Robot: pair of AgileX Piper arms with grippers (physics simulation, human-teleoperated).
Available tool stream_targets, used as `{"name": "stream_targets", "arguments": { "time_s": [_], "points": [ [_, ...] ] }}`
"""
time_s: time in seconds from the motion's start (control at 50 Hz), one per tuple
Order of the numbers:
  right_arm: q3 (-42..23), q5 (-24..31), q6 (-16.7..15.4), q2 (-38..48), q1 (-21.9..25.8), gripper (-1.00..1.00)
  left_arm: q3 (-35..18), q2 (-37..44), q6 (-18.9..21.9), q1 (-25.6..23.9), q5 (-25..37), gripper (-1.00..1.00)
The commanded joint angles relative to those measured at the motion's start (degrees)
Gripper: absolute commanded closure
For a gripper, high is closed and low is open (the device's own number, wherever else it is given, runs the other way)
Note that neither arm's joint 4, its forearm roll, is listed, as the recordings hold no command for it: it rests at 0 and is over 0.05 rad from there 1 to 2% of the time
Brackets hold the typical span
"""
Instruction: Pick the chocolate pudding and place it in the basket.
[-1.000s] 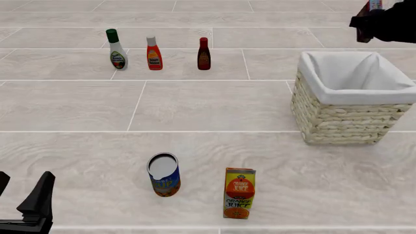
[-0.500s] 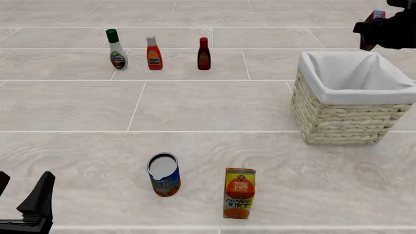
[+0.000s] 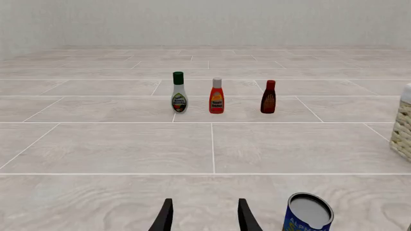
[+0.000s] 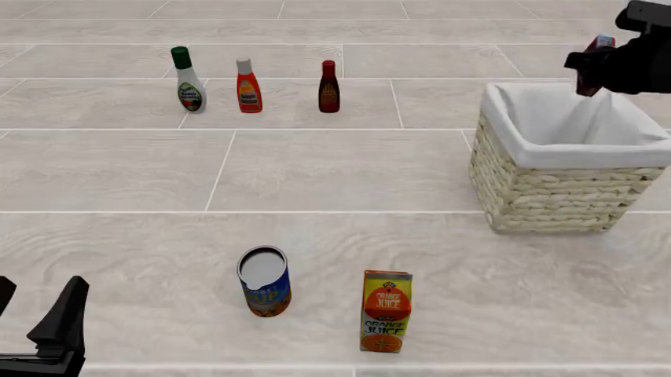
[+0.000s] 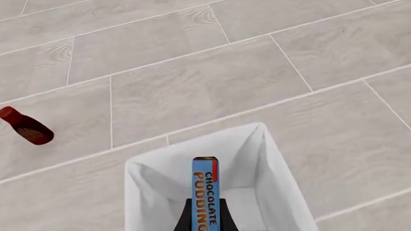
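Note:
My right gripper (image 4: 593,69) is shut on the chocolate pudding (image 4: 601,44) and holds it above the far edge of the basket (image 4: 555,196). In the right wrist view the chocolate pudding (image 5: 205,192) shows its blue edge, held between the fingers, directly over the white-lined basket (image 5: 263,159). My left gripper (image 4: 31,326) is open and empty at the near left corner. In the left wrist view its fingertips (image 3: 165,216) stand apart with nothing between them.
A blue-labelled can (image 4: 264,280) and an orange juice carton (image 4: 386,311) stand near the front. Three bottles stand at the back: white (image 4: 188,80), red (image 4: 247,86) and dark brown (image 4: 329,87). The can also shows in the left wrist view (image 3: 308,212).
My right gripper has moved down and a little nearer with the pudding, closer over the basket. The left arm has not moved.

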Motion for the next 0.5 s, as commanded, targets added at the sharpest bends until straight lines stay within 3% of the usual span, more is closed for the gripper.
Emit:
{"name": "stream_targets", "arguments": {
  "time_s": [0.02,0.5],
  "points": [
    [0.91,-1.00,0.51,0.87,-0.46,1.00,0.00,0.02,0.01,0.00,0.00,-1.00],
    [4.22,-3.36,-0.13,1.82,-1.00,1.00,0.00,-0.01,-0.01,0.01,0.00,-1.00]
  ]
}}
